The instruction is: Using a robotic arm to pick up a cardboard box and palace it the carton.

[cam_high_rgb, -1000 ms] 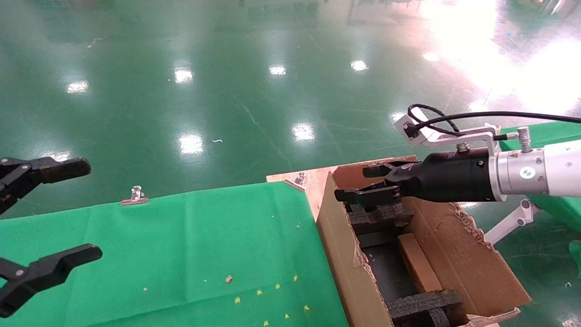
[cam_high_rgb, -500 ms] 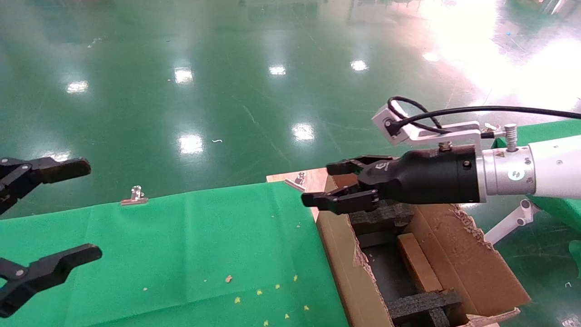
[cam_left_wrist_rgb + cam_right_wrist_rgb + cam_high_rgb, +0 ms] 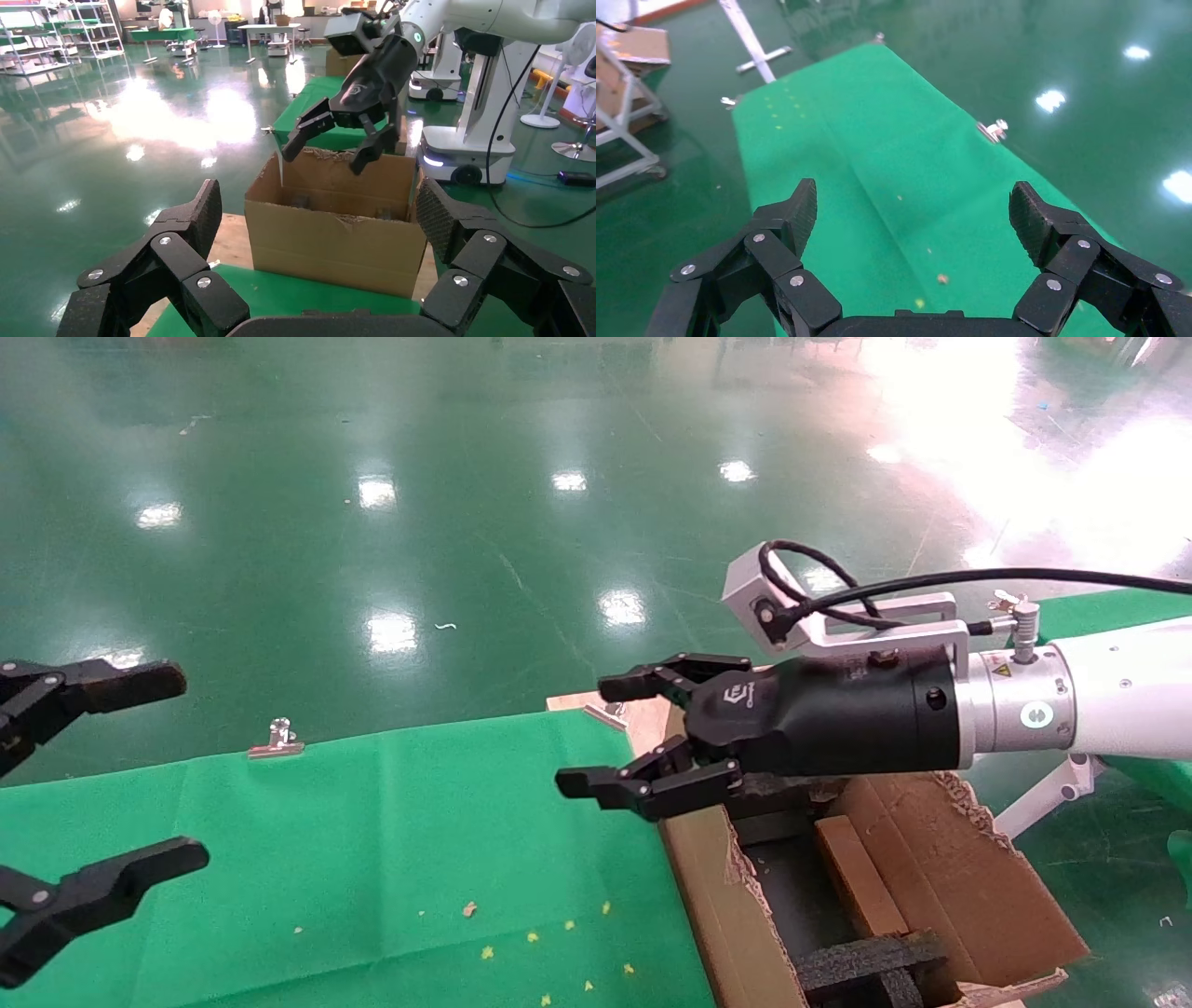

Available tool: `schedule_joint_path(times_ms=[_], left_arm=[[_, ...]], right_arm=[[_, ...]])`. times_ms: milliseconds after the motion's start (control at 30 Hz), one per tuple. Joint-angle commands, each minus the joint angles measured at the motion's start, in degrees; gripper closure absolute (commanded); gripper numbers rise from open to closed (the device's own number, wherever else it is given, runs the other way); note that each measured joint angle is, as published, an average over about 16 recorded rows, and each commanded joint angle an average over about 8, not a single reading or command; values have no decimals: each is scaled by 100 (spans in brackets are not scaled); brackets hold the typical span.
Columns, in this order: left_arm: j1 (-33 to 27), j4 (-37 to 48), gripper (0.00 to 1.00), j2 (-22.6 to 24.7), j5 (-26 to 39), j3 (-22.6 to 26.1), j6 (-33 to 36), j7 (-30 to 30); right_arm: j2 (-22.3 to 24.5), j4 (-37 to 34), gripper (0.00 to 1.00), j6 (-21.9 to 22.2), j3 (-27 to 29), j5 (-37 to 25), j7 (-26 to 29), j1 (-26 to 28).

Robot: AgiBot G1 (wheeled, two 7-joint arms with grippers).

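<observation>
Leftward since a second ago, my right gripper (image 3: 633,738) has left the carton (image 3: 726,905), fingers wide and empty; the cardboard box (image 3: 861,877) lies inside; I judge it placed; left gripper (image 3: 88,784) idles, spread wide, at far left over the green surface (image 3: 391,840).

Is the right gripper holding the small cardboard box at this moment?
No: the right gripper is open and empty above the carton edge, and the cardboard box lies inside the carton.

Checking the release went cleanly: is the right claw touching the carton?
Apart. In the left wrist view the right claw, open and empty, hangs above the carton with background visible between its fingertips and the rim.
</observation>
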Motion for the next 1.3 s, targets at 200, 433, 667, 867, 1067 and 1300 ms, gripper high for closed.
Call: schedule_joint_path(times_ms=[200, 433, 667, 867, 1067, 1300], left_arm=[[0, 0, 0, 0, 0, 0, 0, 0], [0, 0, 0, 0, 0, 0, 0, 0], [0, 0, 0, 0, 0, 0, 0, 0], [0, 0, 0, 0, 0, 0, 0, 0], [0, 1, 0, 0, 0, 0, -1, 0], [1, 2, 0, -1, 0, 0, -1, 0]], right_arm=[[-151, 89, 0, -315, 724, 76, -326, -456], [-310, 182, 0, -645, 1479, 155, -666, -931], [-467, 274, 0, -972, 2231, 234, -1004, -1405], [-603, 354, 0, -1254, 2878, 302, -1295, -1812], [-713, 416, 0, -1485, 3409, 359, -1527, -2146], [-754, 438, 0, -1569, 3595, 385, -1589, -2266]])
